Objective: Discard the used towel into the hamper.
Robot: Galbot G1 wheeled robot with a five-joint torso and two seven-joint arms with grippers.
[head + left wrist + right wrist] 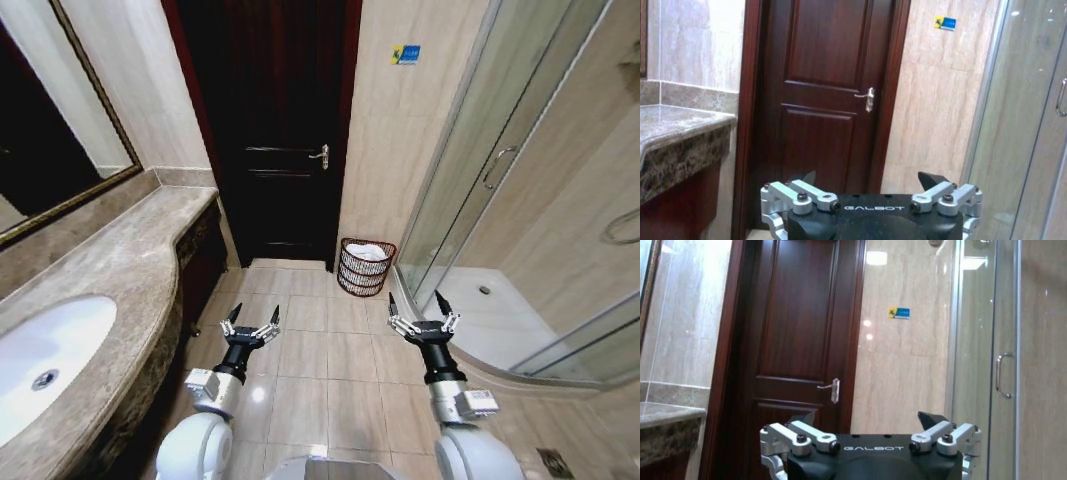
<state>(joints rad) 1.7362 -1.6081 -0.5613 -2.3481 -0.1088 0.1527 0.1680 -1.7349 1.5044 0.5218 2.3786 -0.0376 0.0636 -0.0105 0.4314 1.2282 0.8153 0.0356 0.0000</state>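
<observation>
The hamper point(366, 267) is a dark reddish wire basket on the floor by the wall, between the door and the shower. White cloth, apparently the towel point(368, 252), lies inside it. My left gripper point(251, 320) hangs open over the floor tiles, well short of the hamper and to its left. My right gripper point(421, 306) is also open and empty, closer to the hamper, just to its right and nearer me. The left gripper point(867, 179) and the right gripper point(867, 417) both point at the door wall.
A dark wooden door point(275, 130) with a lever handle point(320, 155) stands ahead. A stone vanity counter point(120, 260) with a white sink point(45, 355) runs along the left. A glass shower enclosure point(500, 170) with a raised curb point(480, 365) fills the right.
</observation>
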